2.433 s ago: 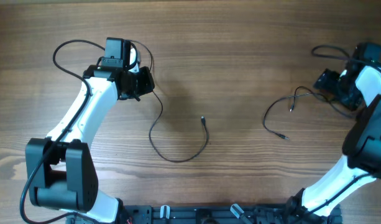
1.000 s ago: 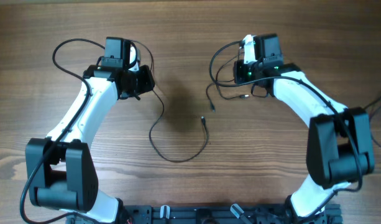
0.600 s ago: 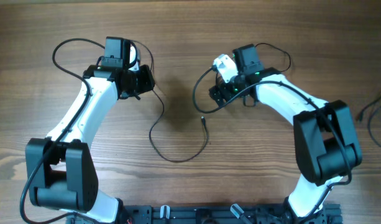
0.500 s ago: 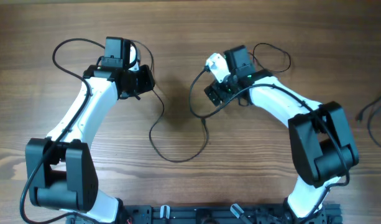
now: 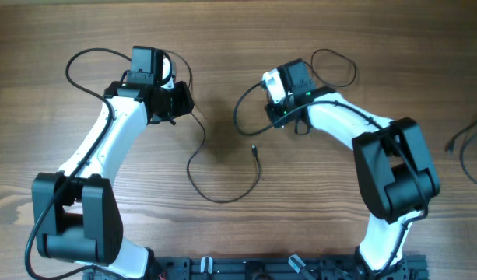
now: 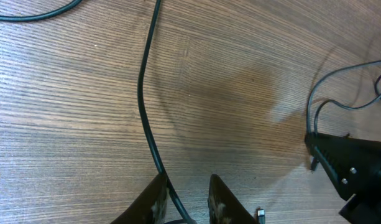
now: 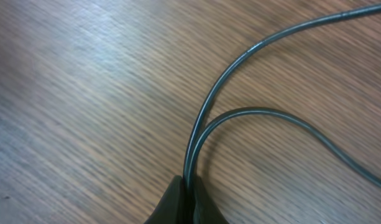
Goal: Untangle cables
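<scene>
One thin black cable (image 5: 211,194) lies under my left gripper (image 5: 189,106) and loops down across the wood to a small plug (image 5: 254,148). In the left wrist view this cable (image 6: 142,93) runs up from between the fingers of my left gripper (image 6: 189,202); its plug (image 6: 260,215) lies beside the right finger. My right gripper (image 5: 278,117) is shut on a second cable (image 5: 237,115) that bows out to its right. The right wrist view shows two strands of that cable (image 7: 206,121) pinched in my right gripper (image 7: 189,198).
Thicker arm wiring loops at the far left (image 5: 69,70) and to the left of the right wrist (image 5: 335,66). Another black cord (image 5: 456,141) lies at the table's right edge. The right gripper's dark body (image 6: 355,171) shows at the right of the left wrist view.
My right arm swung in from the table's right side to the centre, carrying its cable, and now stands slightly further back. The left arm and its cable have not moved.
</scene>
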`<state>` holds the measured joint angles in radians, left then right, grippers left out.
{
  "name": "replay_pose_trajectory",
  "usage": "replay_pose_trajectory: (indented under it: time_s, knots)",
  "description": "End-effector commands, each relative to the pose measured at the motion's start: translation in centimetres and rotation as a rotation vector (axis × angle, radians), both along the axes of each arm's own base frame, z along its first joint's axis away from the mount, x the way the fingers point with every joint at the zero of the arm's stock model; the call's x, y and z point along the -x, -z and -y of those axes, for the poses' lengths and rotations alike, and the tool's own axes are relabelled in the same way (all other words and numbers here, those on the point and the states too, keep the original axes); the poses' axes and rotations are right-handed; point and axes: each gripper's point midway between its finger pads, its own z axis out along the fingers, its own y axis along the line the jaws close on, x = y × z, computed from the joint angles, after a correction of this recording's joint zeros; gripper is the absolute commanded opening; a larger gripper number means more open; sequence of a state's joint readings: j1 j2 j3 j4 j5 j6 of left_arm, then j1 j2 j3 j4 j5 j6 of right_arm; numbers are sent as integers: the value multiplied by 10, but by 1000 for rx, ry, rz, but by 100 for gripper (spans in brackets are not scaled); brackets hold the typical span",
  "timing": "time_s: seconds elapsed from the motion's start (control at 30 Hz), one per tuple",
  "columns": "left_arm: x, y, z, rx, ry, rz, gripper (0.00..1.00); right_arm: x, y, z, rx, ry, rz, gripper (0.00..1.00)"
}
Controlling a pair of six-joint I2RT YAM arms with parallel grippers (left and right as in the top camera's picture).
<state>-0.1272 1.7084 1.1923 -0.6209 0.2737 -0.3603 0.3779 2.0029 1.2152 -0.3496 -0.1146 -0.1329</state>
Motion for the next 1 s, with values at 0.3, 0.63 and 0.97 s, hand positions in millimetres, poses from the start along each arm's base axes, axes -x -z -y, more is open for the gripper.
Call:
replay_pose_trajectory:
  time_s: [0.3, 0.63, 0.97]
  knots:
    - [-1, -8, 0, -4, 4, 25, 28, -120, -214, 352, 213, 580, 601, 4]
    - [-1, -8, 0, -4, 3, 24, 33, -116, -84, 516, 467, 878, 590, 4]
    - [-1, -8, 0, 3, -13, 18, 46, -112, -148, 459, 23, 922, 425, 100]
